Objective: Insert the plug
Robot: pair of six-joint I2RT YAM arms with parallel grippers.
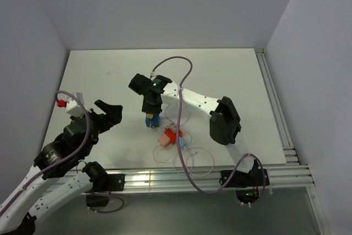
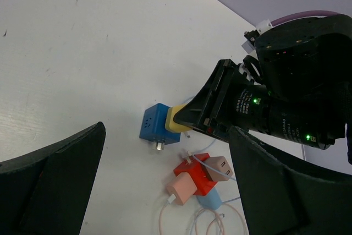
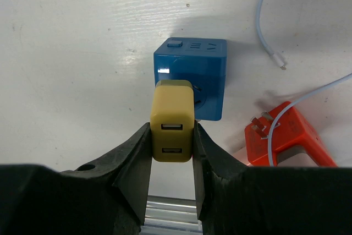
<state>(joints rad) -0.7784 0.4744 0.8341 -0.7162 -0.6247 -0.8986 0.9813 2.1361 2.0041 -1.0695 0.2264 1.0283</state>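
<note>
My right gripper (image 3: 172,136) is shut on a yellow plug (image 3: 172,120) with two USB ports. It holds the plug against the top face of a blue socket cube (image 3: 195,75) on the white table. The cube also shows in the top view (image 1: 152,119) and in the left wrist view (image 2: 157,125), with the yellow plug (image 2: 177,119) on it. My left gripper (image 1: 111,113) is open and empty, to the left of the cube.
A red socket cube (image 2: 199,175) with a pink plug (image 2: 184,189) and a brown plug (image 2: 220,167) lies near the blue cube, with a light blue piece and thin cables (image 1: 190,160) around it. An aluminium rail (image 1: 165,180) runs along the near edge.
</note>
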